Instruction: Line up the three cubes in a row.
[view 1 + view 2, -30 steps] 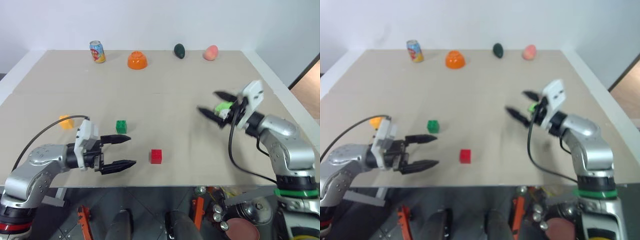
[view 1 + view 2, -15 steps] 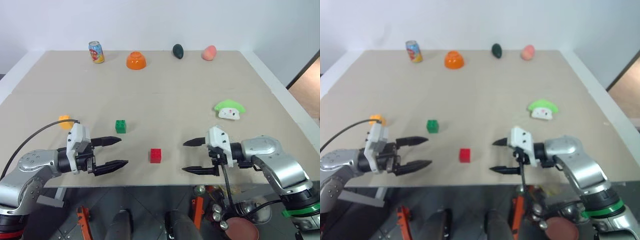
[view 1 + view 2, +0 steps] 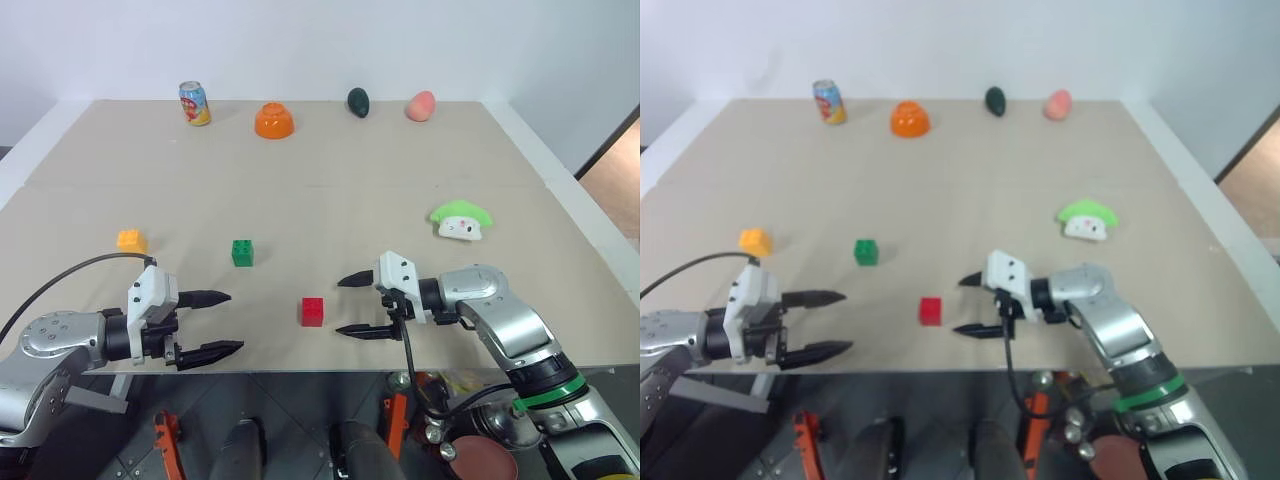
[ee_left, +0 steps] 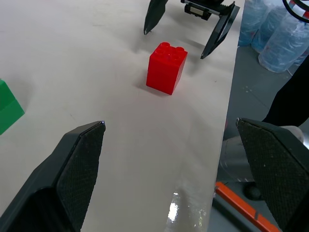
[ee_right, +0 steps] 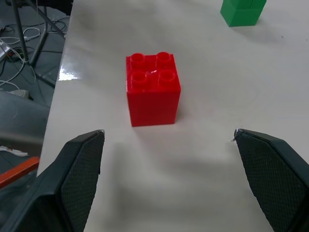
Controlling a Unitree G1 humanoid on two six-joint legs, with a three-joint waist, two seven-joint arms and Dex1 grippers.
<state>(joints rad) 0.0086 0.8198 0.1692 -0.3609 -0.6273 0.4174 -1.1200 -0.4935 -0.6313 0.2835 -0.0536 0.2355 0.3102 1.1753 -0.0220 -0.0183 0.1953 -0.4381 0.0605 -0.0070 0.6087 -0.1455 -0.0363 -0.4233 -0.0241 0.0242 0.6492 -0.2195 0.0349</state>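
Mushroom toy (image 3: pixel 460 220), orange bowl (image 3: pixel 274 121) and can (image 3: pixel 194 103) sitting clear of red cube (image 3: pixel 312 311) on desk (image 3: pixel 330 190) — right gripper (image 3: pixel 352 305) and left gripper (image 3: pixel 221 322) flanking it, jaws apart, empty.

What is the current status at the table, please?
Left gripper and right gripper both open, empty. Red cube between them, right closer; green cube and yellow-orange cube apart, unaligned. Nothing blocking.

red cube (image 5: pixel 153 88) looks like smooth glossy plastic with studs, table (image 5: pixel 289 72) is a matt beige top with slight sheen near the edge, fingertips (image 5: pixel 79 179) have cross-hatched black rubbery pads.
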